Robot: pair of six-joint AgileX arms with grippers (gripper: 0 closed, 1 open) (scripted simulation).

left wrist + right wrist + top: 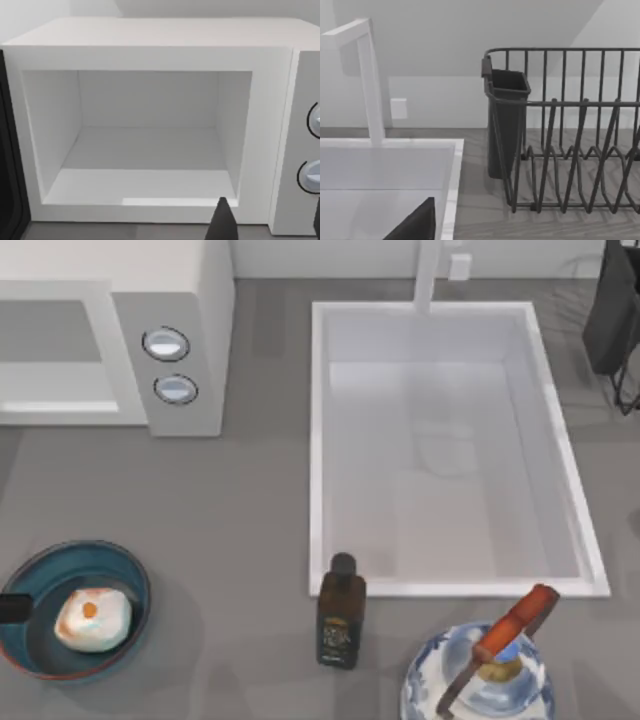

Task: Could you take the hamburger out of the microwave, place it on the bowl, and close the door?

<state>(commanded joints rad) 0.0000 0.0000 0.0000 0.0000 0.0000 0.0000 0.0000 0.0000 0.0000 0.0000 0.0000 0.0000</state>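
In the top view, the hamburger [92,619] was seen lying inside the bowl [128,570] at the table's lower left, so that step was judged done. The microwave [190,330] stood at the upper left with its cavity open. A dark bottle [341,612], a white sink [320,440] and a patterned vessel with a red handle [515,625] lay well away to the right, in nobody's way.

In the left wrist view, the left gripper [267,225] was shown by dark fingertips [222,222] set apart, holding nothing; the empty cavity lay straight ahead of it. The door [10,165], a dark edge, stood swung out to the far side of the cavity from the knobs [312,175]. The left arm was judged nearer for closing it.

In the right wrist view, a dish rack [570,150] and a faucet [367,75] were seen ahead of the parked right arm; its grip could not be told.
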